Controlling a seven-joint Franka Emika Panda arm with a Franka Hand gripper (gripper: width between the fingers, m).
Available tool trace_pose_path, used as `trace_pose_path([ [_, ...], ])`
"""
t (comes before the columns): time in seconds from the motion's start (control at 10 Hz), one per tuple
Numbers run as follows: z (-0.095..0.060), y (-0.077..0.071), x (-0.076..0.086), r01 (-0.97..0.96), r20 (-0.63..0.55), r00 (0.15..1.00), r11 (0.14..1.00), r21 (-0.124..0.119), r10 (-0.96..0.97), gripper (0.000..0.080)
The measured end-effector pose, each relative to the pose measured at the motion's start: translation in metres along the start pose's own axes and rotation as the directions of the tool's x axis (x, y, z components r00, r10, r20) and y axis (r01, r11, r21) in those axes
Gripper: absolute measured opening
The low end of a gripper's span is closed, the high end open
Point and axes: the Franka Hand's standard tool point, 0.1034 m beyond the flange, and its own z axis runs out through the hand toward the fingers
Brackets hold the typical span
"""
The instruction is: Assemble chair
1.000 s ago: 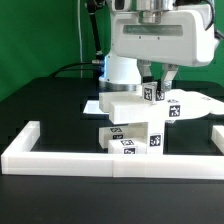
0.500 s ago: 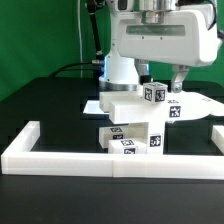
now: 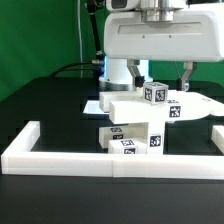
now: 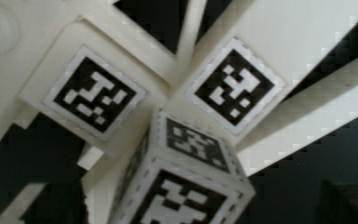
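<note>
The partly built white chair [image 3: 138,122] stands mid-table just behind the front rail. It has a flat seat slab [image 3: 130,107] resting on tagged blocky legs [image 3: 128,142]. A small tagged block [image 3: 153,94] sits upright on the slab's right end. My gripper [image 3: 161,78] hangs just above that block, open, with one dark finger [image 3: 137,71] on each side and nothing held. The wrist view is filled by the block's tagged faces [image 4: 190,165] and two tagged white surfaces [image 4: 94,90] beneath it. My fingertips show at the bottom corners there.
A long low white border rail [image 3: 100,157] runs along the front and turns back at both ends. Flat white pieces lie behind the chair at the exterior view's right [image 3: 203,106] and left [image 3: 91,105]. A green backdrop stands behind the black table.
The jaws have gone from shut on the small tagged block to wide open. The hand has stayed at the same height, and the block stays on the seat slab.
</note>
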Motion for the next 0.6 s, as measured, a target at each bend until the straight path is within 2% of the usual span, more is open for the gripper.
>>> trace_pose_path([
  [0.3, 0.0001, 0.0015, 0.0007, 0.216, -0.001, 0.976, 0.976, -0.005, -0.216, 0.0649],
  [0.6, 0.0001, 0.0023, 0.0012, 0.453, 0.001, 0.892, 0.892, -0.009, -0.453, 0.0649],
])
